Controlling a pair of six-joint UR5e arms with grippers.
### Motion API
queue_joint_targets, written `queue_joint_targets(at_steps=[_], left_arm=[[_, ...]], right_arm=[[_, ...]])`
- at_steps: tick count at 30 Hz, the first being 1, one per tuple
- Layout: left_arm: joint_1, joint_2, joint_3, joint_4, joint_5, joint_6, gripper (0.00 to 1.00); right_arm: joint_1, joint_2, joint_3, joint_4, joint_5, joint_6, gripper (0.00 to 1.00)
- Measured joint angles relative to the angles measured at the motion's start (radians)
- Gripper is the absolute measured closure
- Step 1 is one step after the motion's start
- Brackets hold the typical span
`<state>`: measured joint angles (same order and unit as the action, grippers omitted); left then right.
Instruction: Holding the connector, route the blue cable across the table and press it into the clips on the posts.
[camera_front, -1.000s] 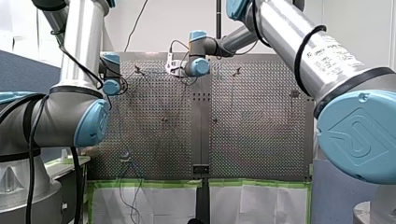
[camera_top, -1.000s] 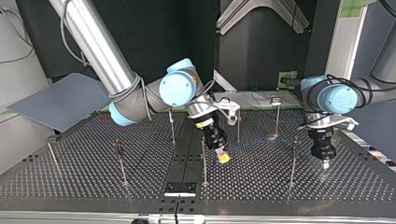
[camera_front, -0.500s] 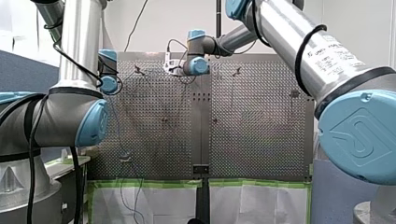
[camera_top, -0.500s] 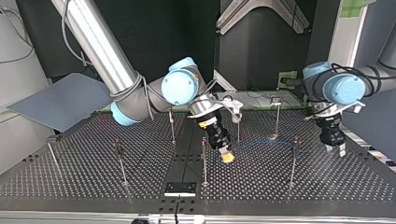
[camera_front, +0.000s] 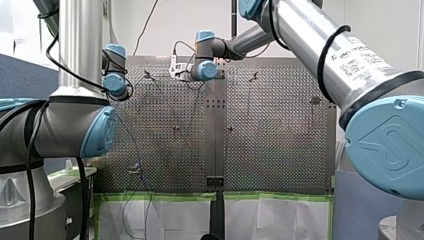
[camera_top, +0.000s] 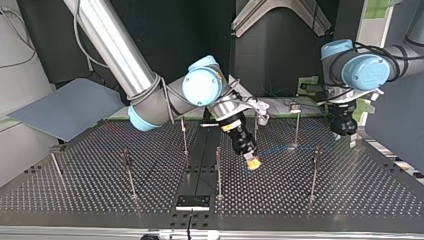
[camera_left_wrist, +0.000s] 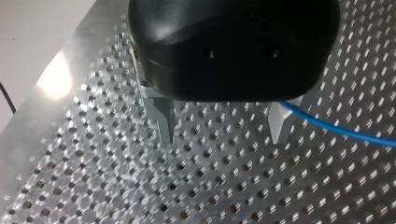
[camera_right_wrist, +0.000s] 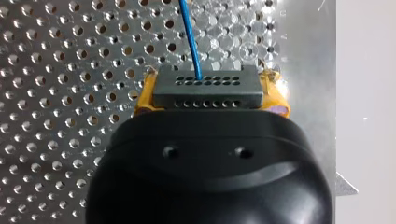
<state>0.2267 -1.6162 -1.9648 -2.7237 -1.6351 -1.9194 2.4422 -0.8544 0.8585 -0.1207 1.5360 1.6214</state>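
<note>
a: where is the connector just now?
b: pinched between the yellow pads of my right tool, low over the bench, near its middle in the top view. the blue cable leaves the connector's far face and runs off over the holes.
a: and my left tool?
b: its metal fingers stand spread with nothing between them. the cable passes just beside one finger, outside the gap.
a: how do you expect the cable to handle?
b: thin, light and limp, i'd judge. it should sag and trail after the connector, and it won't carry a push along its length. the jacket looks smooth, so it may slip through a loose grip, which would suit guiding it.
a: so where to take hold?
b: the firm hold belongs on the connector, by its sides as now. it looks like a rigid little block that gives the pads something solid to squeeze. the cable itself i'd take only lightly, just beside a post, so a short span can be pressed into the clip.
a: anything fragile?
b: probably the joint where the cable enters the connector. a sharp tug or bend there seems the likeliest harm. the clips are too small for me to tell which way they open.
</note>
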Motion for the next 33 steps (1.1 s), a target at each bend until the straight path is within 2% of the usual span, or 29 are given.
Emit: queue_joint_targets(at_steps=[5, 8, 14, 19, 28, 33], left_arm=[[-0.01, 0.044, -0.02, -0.034, 0.006, -0.029, 0.01], [-0.016, 0.069, -0.022, -0.056, 0.011, -0.037, 0.01], [-0.035, 0.121, -0.023, -0.069, 0.054, -0.031, 0.01], [-0.053, 0.165, -0.023, -0.074, 0.096, 0.001, 0.01], [-0.095, 0.241, -0.023, -0.084, 0.125, 0.075, 0.01], [-0.118, 0.249, -0.022, -0.069, 0.167, 0.105, 0.01]], right_arm=[[0.01, 0.001, 0.0, 0.0, 0.002, 0.001, 1.0], [0.012, 0.001, 0.0, 0.0, 0.015, 0.004, 1.0], [0.011, 0.001, 0.0, 0.001, 0.027, 0.01, 1.0], [0.009, 0.001, -0.002, 0.001, 0.028, 0.012, 1.0], [0.005, 0.001, -0.007, 0.001, 0.029, 0.017, 1.0], [0.004, 0.001, -0.013, 0.003, 0.029, 0.018, 1.0]])
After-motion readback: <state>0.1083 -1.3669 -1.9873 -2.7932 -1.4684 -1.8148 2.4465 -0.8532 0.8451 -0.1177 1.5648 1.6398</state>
